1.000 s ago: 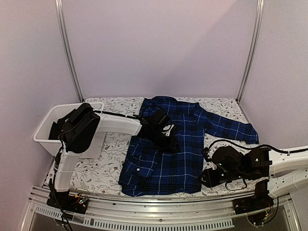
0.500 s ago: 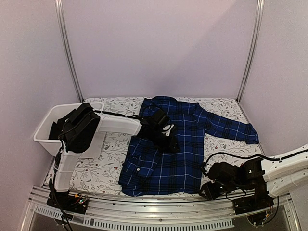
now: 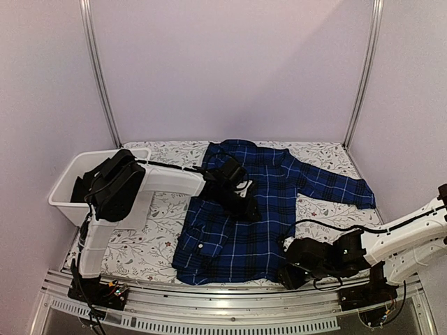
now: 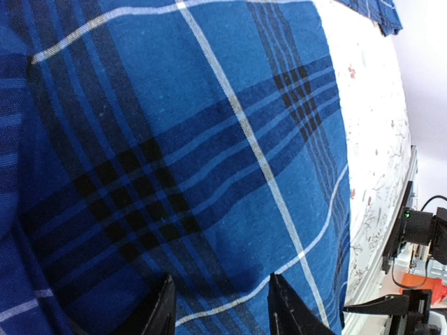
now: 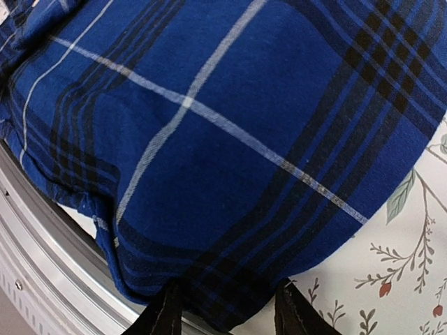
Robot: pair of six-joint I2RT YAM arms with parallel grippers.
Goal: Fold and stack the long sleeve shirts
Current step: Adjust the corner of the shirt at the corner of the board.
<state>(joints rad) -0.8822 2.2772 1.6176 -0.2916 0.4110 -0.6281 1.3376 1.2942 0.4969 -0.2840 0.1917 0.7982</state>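
One long sleeve shirt (image 3: 269,227), navy plaid, lies spread on the table with its collar at the far side. One sleeve is folded over the body; the other sleeve (image 3: 335,185) stretches to the right. My left gripper (image 3: 244,202) rests on the middle of the shirt (image 4: 209,139). In the left wrist view this gripper (image 4: 223,310) is open, with flat cloth between its tips. My right gripper (image 3: 286,273) is low at the shirt's near right hem corner. Its wrist view shows it (image 5: 229,314) open, the hem edge of the shirt (image 5: 244,139) lying between the fingers.
A white bin (image 3: 66,183) stands at the table's left side, behind the left arm's body. A floral cloth (image 3: 154,237) covers the table. A metal rail (image 3: 230,307) runs along the near edge, right under the right gripper. Upright posts (image 3: 363,70) stand at the back corners.
The right arm has come down and to the left, to the shirt's near right hem corner, and its jaws have widened. The left arm and the shirt have stayed put.
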